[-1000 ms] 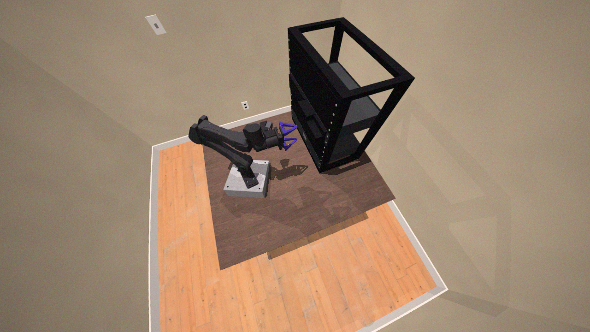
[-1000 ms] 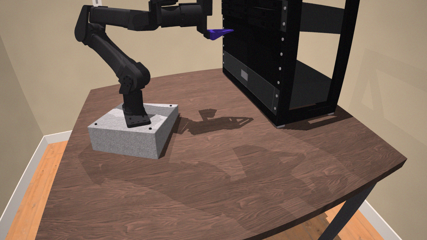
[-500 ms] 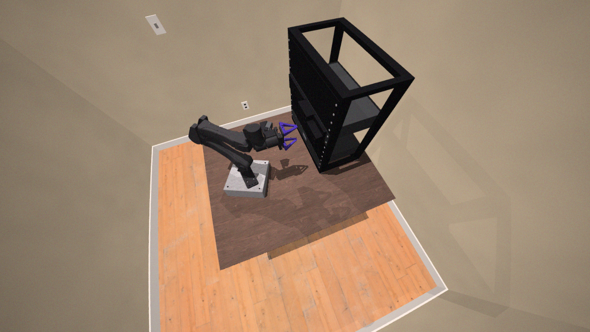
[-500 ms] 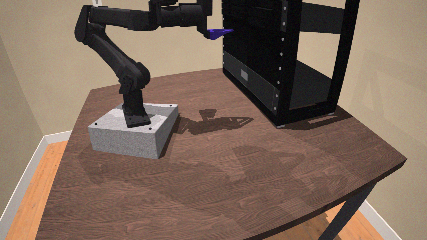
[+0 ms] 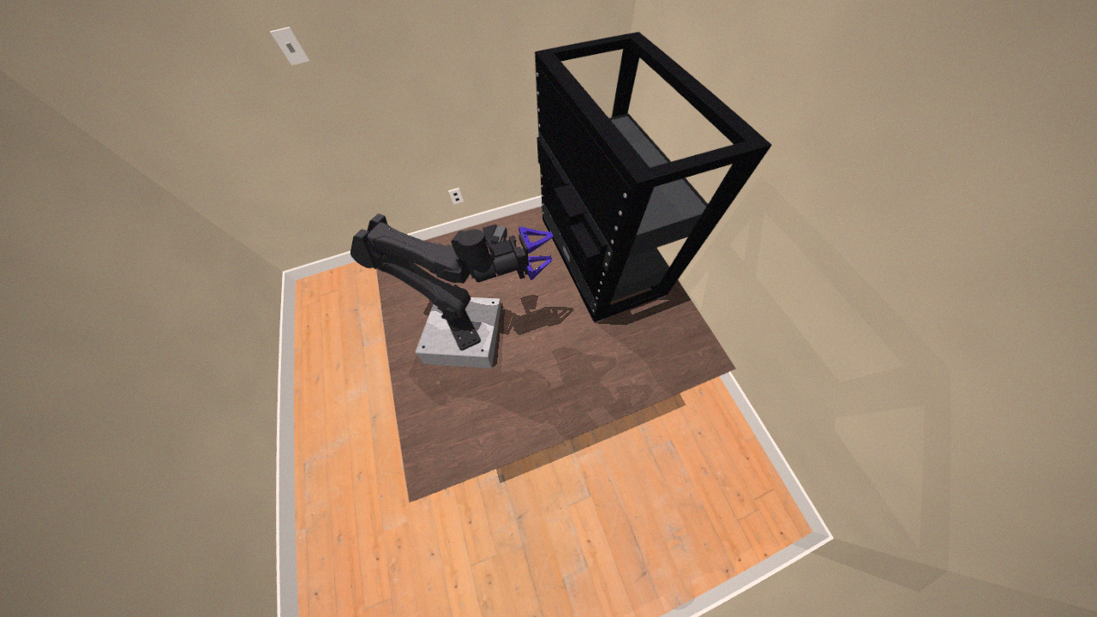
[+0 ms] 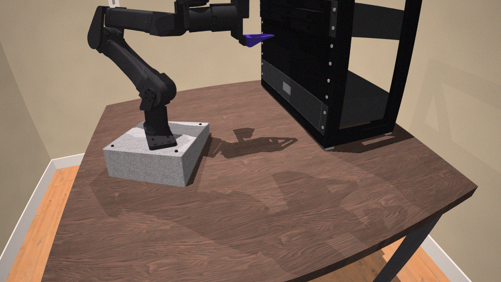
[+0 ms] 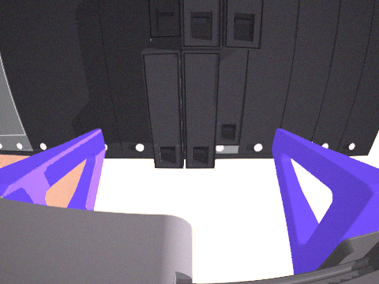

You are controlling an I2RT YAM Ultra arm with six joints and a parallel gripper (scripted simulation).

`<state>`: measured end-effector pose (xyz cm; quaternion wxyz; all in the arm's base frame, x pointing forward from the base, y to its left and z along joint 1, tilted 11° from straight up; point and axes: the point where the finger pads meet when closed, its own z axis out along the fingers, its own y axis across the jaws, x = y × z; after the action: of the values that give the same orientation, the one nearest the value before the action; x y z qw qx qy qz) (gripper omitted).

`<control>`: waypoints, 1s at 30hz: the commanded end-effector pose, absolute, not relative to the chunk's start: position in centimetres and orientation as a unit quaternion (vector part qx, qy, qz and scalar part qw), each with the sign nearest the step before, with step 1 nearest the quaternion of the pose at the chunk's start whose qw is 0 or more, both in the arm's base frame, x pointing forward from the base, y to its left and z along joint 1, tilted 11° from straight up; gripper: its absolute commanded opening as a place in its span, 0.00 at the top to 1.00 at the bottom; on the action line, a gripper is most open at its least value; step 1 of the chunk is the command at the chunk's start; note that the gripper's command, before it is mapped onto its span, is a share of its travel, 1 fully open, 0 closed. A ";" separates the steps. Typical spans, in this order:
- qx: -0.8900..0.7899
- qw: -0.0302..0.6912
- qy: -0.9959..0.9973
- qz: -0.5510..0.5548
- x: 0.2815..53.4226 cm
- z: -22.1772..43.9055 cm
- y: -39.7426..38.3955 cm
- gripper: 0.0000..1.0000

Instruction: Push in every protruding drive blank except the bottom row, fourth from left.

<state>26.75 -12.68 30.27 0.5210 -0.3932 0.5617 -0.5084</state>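
The black rack [image 5: 651, 182] [image 6: 344, 77] [image 7: 324, 75] stands upright. In the wrist view its bottom lies to the left. The fourth blank in the bottom row [image 7: 163, 99] and the fourth in the middle row [image 7: 200, 95] stick out. The fourth in the top row [image 7: 234, 95] sits deeper. The third blanks in the middle row [image 7: 201, 37] and top row [image 7: 242, 44] appear to stick out; the third in the bottom row [image 7: 163, 29] looks deeper. The first two columns are out of view. My gripper [image 5: 551, 247] [image 6: 273, 35] [image 7: 189, 138] is open and empty, close before the rack; contact cannot be told.
The rack stands on the brown table [image 5: 460, 437] [image 6: 210, 228]. The arm's grey stone base [image 5: 460, 356] [image 6: 143, 168] is in front of the rack. A panel with a pale label [image 6: 287, 87] lies low on the rack front. A beige wall [image 5: 882, 230] is behind the rack.
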 end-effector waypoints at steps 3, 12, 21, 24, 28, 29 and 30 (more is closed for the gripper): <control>-0.393 0.522 0.546 -0.524 27.0 32.1 -12.8 0.00; -0.393 0.522 0.546 -0.524 27.0 32.1 -12.8 1.00; -0.393 0.522 0.546 -0.524 27.0 32.1 -12.8 1.00; -0.393 0.522 0.546 -0.524 27.0 32.1 -12.8 1.00; -0.393 0.522 0.546 -0.524 27.0 32.1 -12.8 1.00; -0.393 0.522 0.546 -0.524 27.0 32.1 -12.8 1.00; -0.393 0.522 0.546 -0.524 27.0 32.1 -12.8 1.00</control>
<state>26.75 -12.68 30.28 0.5209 -0.3932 0.5617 -0.5085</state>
